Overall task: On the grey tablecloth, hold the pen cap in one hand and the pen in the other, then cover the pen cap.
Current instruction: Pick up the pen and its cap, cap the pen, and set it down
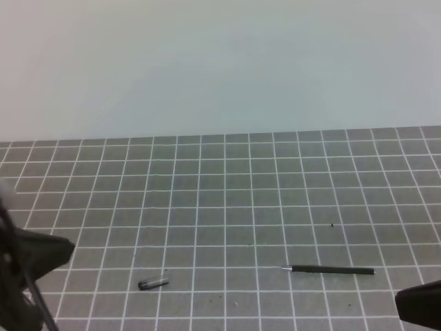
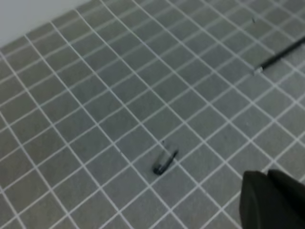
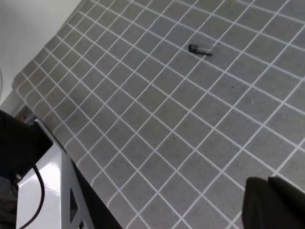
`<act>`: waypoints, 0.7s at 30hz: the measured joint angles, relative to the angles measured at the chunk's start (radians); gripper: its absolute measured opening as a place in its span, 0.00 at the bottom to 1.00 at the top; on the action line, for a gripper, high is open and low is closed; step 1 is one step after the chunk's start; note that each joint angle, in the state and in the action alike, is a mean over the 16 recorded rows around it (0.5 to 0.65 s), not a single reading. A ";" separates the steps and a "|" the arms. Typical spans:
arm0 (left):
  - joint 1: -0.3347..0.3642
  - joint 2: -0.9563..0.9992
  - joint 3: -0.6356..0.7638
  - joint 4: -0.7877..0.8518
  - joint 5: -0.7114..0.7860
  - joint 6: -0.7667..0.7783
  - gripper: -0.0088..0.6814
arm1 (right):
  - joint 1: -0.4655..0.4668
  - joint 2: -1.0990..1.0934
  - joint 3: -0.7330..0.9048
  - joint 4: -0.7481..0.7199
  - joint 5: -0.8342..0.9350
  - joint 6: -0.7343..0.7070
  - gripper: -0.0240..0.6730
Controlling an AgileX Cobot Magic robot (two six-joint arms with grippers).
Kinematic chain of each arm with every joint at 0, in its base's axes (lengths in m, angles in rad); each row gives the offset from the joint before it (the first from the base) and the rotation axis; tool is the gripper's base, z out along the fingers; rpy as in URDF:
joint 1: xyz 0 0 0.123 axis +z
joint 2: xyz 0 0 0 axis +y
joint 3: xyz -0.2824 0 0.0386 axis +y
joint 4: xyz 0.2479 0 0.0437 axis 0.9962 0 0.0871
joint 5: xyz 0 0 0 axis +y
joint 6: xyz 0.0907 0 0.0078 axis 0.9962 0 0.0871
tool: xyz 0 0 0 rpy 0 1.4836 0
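Note:
The grey tablecloth [image 1: 227,193] covers the table. The pen cap [image 1: 153,283], short and dark with a silver end, lies flat near the front left; it also shows as the pen cap [image 2: 164,162] and the pen cap [image 3: 200,49]. The thin black pen [image 1: 331,270] lies flat at the front right with its silver tip pointing left, and the pen [image 2: 281,55] crosses the top right of the left wrist view. My left gripper [image 1: 67,249] hovers left of the cap, shut and empty. My right gripper [image 1: 406,301] sits right of and below the pen, shut and empty.
A plain pale wall [image 1: 220,62] rises behind the cloth's far edge. In the right wrist view the white frame and black cables of the left arm's mount [image 3: 43,191] stand beside the cloth's left edge. A few small dark specks [image 1: 333,224] dot the cloth.

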 joint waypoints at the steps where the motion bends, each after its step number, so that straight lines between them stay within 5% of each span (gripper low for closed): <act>1: 0.000 0.034 -0.015 0.013 0.020 0.018 0.01 | 0.001 0.009 -0.001 0.003 0.008 0.005 0.05; 10: -0.058 0.273 -0.101 0.108 0.089 0.146 0.01 | 0.004 0.037 -0.003 0.020 0.040 0.011 0.05; 21: -0.351 0.449 -0.144 0.455 -0.052 0.056 0.02 | 0.004 0.037 -0.003 0.025 0.045 0.011 0.05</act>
